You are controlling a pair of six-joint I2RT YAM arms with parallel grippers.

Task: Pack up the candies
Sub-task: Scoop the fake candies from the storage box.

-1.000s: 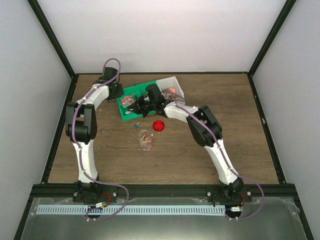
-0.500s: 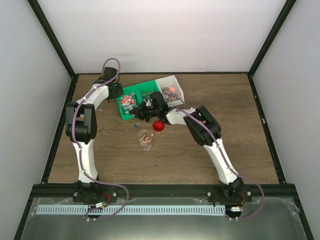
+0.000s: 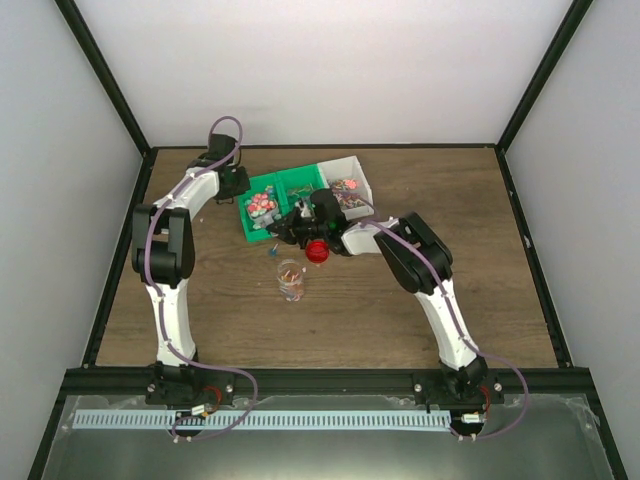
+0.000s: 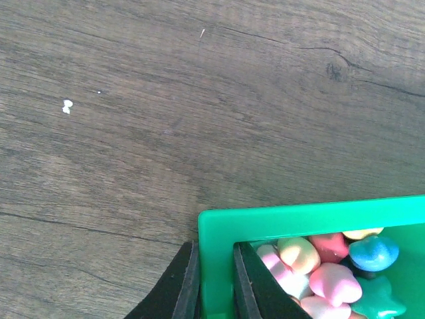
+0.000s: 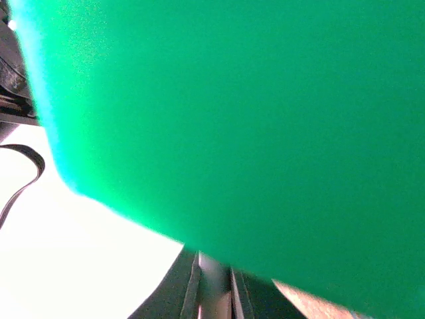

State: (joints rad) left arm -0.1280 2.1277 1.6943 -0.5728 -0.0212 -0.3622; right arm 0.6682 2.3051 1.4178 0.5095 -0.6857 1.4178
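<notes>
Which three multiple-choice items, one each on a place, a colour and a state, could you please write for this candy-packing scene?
1. Where does the red lid lie?
A) on the table, beside the clear jar
B) inside that jar
C) on top of that jar

2. What colour is the tray that holds the candies in the left wrist view?
A) white
B) green
C) brown

3. In what state is the left gripper?
A) open above the bare table
B) shut on the red lid
C) shut on the tray's wall

Answers:
1 A: the top view shows the lid on the wood, next to the jar and apart from it.
2 B: its rim and wall are bright green.
3 C: in the left wrist view, both fingers press the tray's green wall between them.
</notes>
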